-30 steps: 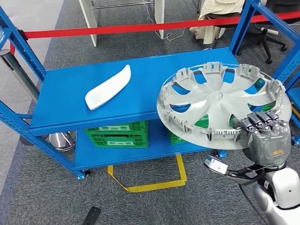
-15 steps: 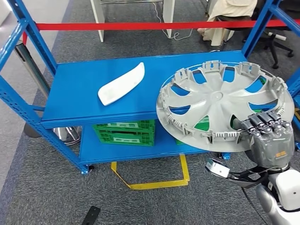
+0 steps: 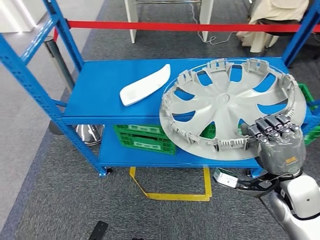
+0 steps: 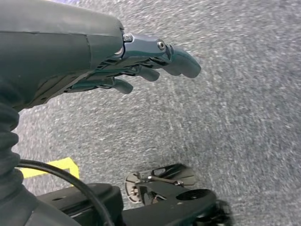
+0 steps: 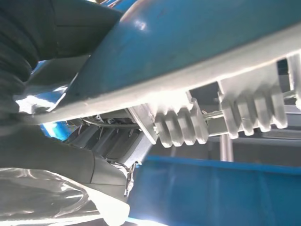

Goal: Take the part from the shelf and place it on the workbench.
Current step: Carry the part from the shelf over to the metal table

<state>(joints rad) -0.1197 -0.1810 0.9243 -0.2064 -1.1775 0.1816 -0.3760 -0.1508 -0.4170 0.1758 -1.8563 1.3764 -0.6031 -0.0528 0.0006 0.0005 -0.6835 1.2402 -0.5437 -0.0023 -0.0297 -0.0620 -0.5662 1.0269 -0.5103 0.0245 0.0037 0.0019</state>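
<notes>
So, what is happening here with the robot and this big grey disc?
The robot's right hand grips the rim of a large grey wheel cover and holds it in front of the blue shelf, at about the level of the top board. A white curved part lies on that board, untouched. The left hand hangs above the grey carpet, fingers apart, holding nothing. No workbench is visible.
</notes>
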